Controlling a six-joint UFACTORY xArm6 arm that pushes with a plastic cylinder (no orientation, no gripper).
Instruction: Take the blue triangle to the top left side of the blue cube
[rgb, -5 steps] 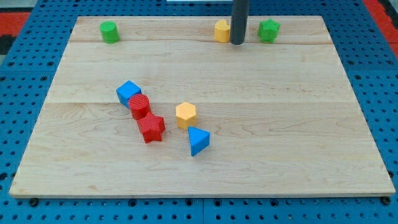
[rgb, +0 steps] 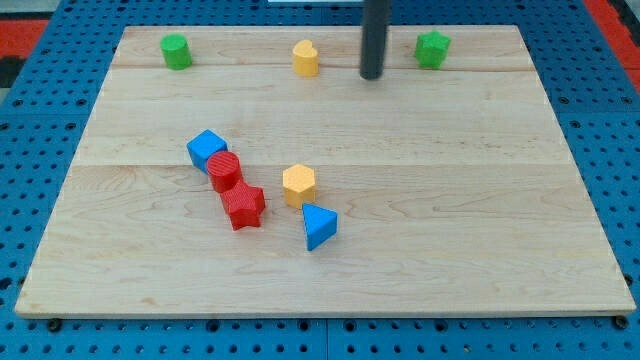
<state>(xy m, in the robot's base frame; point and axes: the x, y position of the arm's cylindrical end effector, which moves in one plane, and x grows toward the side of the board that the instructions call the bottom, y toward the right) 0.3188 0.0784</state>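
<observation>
Camera view: my tip planted near the tabletop's top edge, between a yellow block to the view's left and a green star to the right, touching neither. No hand on this rod, so nothing to open or close. Blue triangle low of centre, well apart from my tip, just below-right of a yellow hexagon. Blue cube further left, touching a red cylinder, with a red star against that. Green cylinder at top left.
</observation>
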